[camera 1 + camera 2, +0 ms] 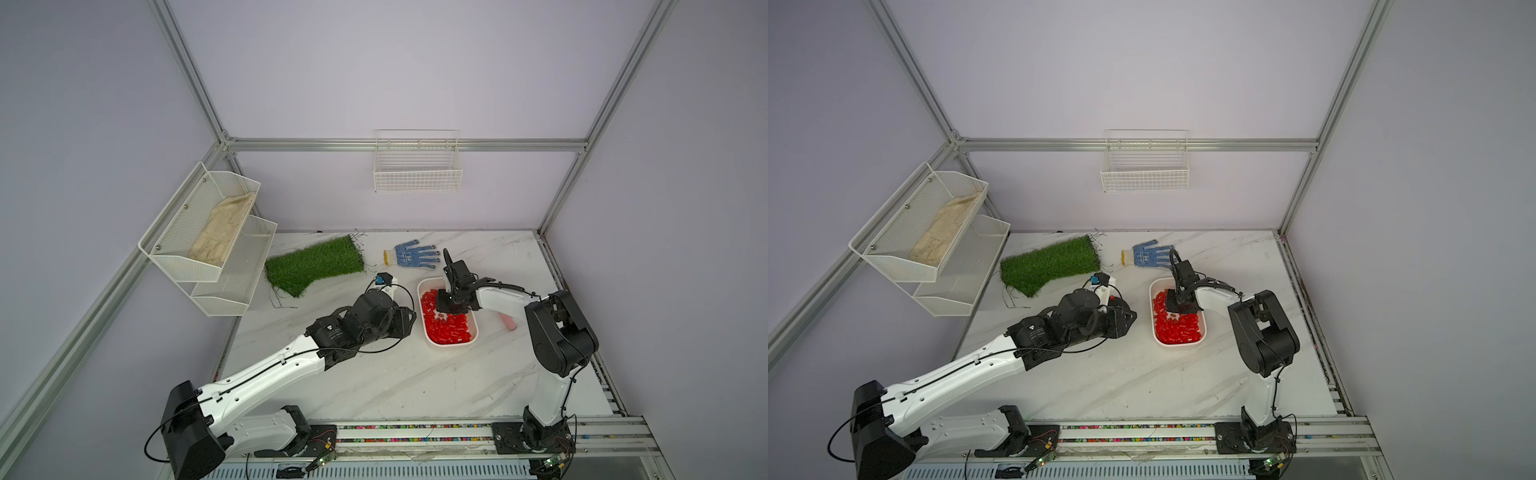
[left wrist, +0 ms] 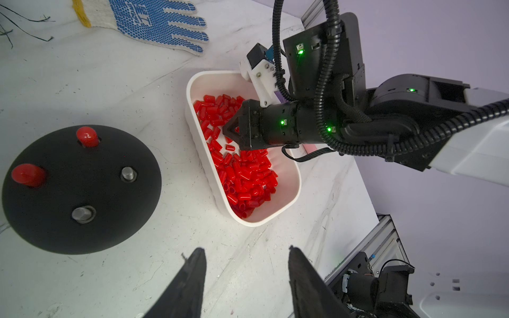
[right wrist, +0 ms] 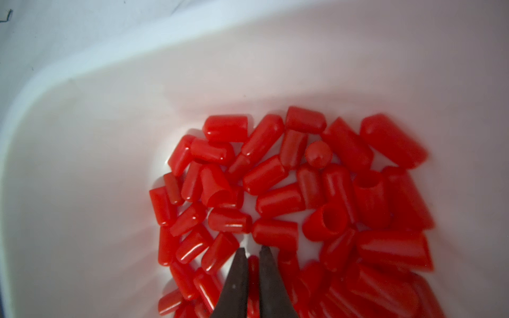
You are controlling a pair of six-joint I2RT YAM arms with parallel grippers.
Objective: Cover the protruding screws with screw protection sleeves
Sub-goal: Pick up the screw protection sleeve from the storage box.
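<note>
In the left wrist view a black dome base (image 2: 55, 220) carries two bare protruding screws (image 2: 128, 173) (image 2: 82, 214) and two studs under red sleeves (image 2: 87, 136) (image 2: 27, 174). The base is hidden under my left arm in both top views. A white tray (image 2: 287, 192) (image 1: 451, 345) holds a heap of red screw protection sleeves (image 2: 245, 176) (image 3: 275, 202). My right gripper (image 3: 252, 249) (image 1: 440, 311) reaches down into the tray, shut on one red sleeve pinched between its fingers. My left gripper (image 2: 246, 249) hangs open above bare table between base and tray, holding nothing.
A blue-dotted glove (image 1: 413, 254) lies behind the tray, a patch of green turf (image 1: 313, 266) to its left. White mesh shelves (image 1: 208, 232) hang on the left wall, a wire basket (image 1: 417, 168) on the back wall. A pink object (image 1: 508, 322) lies beside the right arm.
</note>
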